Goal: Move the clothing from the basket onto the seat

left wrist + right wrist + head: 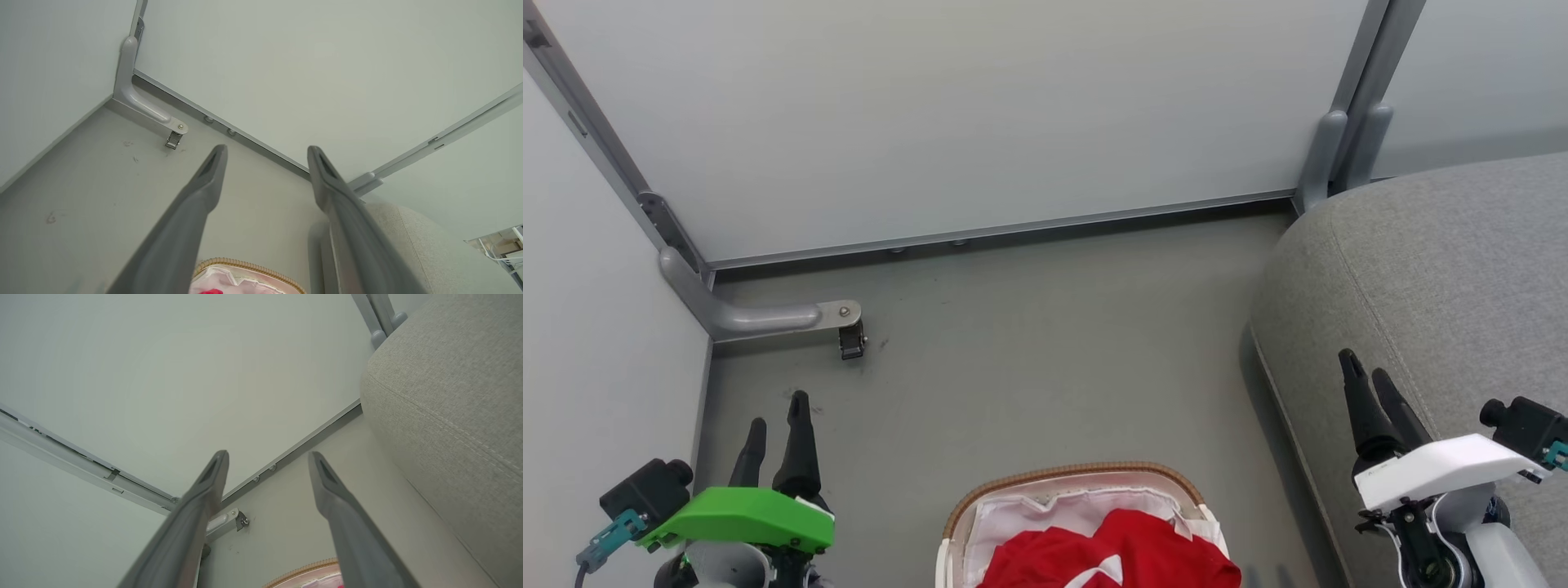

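The clothing [1111, 555] lies in the basket [1078, 472], not yet on the seat [1445, 269]. The left gripper [778, 411] and right gripper [1364, 365] have fingers apart and hold nothing.

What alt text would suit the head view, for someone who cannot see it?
A red-and-white garment lies in a lined oval basket on a grey floor, beside a grey sofa seat on the right. The robot's left fingers and right fingers hang open and empty at the lower corners.
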`<state>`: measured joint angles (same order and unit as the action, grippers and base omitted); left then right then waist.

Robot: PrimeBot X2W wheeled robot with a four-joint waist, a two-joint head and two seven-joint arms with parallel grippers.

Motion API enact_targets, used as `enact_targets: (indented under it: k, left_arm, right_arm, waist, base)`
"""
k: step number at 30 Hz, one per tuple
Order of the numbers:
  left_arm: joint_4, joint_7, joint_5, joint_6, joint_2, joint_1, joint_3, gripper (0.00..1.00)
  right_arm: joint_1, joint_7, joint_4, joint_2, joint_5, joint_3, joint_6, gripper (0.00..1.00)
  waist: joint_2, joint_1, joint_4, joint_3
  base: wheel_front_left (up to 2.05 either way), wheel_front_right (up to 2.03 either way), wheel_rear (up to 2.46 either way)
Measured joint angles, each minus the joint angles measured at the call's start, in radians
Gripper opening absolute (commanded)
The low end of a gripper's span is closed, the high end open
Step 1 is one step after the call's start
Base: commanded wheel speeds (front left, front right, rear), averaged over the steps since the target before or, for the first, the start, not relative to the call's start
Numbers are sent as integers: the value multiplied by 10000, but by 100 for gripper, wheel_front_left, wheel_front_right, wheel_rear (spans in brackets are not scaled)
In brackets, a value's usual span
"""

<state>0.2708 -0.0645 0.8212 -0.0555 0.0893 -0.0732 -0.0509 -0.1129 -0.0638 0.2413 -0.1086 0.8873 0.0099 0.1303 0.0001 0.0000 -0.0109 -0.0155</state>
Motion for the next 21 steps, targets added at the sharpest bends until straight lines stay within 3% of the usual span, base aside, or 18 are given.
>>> enact_targets:
  k: [21]
  left_arm:
    - [27, -629, -2452, 472, 251, -5, -631, 100]
  right_arm:
    - [-5, -625, 35, -67, -2757, 217, 0, 100]
  waist:
    - [0, 0, -35, -62]
  base:
    - [0, 0, 0]
